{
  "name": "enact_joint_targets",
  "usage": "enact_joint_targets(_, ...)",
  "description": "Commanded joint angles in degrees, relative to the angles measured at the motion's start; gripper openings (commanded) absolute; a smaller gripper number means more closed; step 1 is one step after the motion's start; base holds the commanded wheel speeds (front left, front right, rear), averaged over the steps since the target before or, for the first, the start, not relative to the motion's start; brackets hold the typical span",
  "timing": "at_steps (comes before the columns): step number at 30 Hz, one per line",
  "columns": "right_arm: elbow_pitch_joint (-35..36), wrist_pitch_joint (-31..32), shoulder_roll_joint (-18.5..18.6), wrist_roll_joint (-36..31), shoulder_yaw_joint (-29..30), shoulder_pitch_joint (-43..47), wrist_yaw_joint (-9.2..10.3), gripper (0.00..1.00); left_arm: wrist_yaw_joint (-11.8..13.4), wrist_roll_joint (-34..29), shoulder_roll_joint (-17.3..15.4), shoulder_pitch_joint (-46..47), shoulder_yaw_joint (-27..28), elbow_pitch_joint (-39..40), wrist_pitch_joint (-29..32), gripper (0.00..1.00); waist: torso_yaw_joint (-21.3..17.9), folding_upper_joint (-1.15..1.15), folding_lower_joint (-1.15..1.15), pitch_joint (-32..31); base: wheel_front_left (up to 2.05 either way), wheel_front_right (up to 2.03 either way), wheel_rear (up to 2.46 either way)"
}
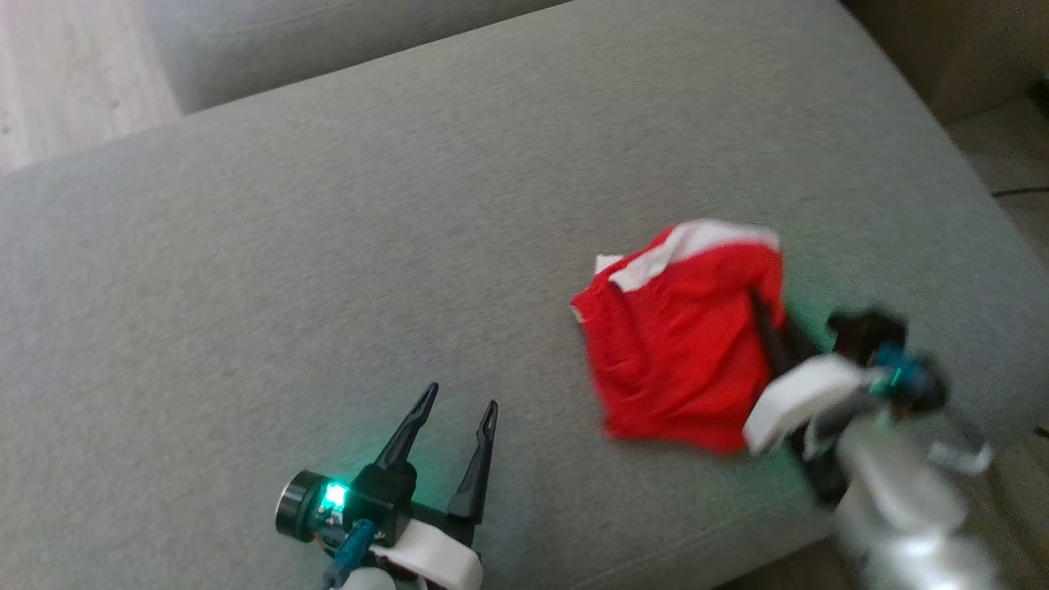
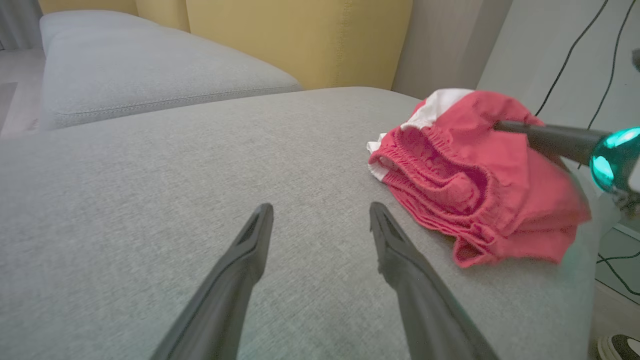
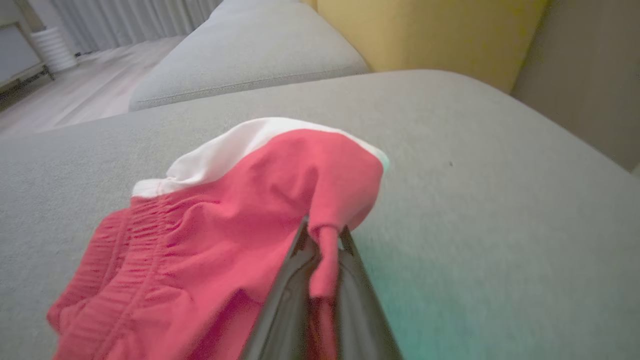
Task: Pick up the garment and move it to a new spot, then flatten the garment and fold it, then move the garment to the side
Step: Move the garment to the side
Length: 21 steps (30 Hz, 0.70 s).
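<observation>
Garment [image 1: 680, 344]: red, white trim, gathered waistband, folded into a rough square on cushion [image 1: 328, 246], near its right edge. Right gripper [image 3: 324, 229] jaws clamped on a fold of red fabric at the top. Left gripper [image 1: 460, 395] jaws wide apart, empty, at cushion's near edge.

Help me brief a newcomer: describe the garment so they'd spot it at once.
Start at the wide grey cushion. Near its right edge sits a folded garment, pinched by the right tool. It is bright red with a white band, unlike the plain grey around it.
</observation>
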<state>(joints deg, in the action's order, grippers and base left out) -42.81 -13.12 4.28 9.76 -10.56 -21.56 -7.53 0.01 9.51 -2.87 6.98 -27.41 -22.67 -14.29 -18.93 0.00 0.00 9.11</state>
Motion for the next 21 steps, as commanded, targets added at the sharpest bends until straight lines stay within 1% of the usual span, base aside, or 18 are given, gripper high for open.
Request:
enact_joint_targets(1,1.27,0.59,1.83,-1.11,-0.79,-4.06,0.04,0.00,0.31,-0.20,0.00,2.02,1.57,1.23,-0.71,1.00,1.65,0.00,0.00,1.05,0.00,0.00,0.00)
enact_joint_targets(8,-2.80,5.79,11.99,-5.44,-0.59,-15.00,0.04,0.00,0.04,-1.75,0.00,3.55,2.47,1.01,-0.71,1.00,6.56,0.00,0.00,4.73,0.00,0.00,0.00)
enact_joint_targets(15,-11.28,10.28,22.24,-9.63,2.48,-21.83,0.04,0.00,0.04,-2.16,0.00,5.34,2.22,1.86,-0.71,1.00,11.16,0.00,0.00,7.49,0.00,0.00,0.00)
enact_joint_targets(18,-14.23,10.85,25.37,-11.08,5.24,-23.36,0.04,0.00,0.26,-2.32,0.00,5.88,2.16,2.40,-0.71,1.00,12.61,0.00,0.00,8.41,0.00,0.00,0.00)
enact_joint_targets(21,-16.16,11.19,27.50,-12.83,8.10,-24.57,0.04,0.00,0.34,-2.66,0.00,6.30,2.41,2.65,-0.71,1.00,13.62,0.00,0.00,9.24,0.00,0.00,0.00)
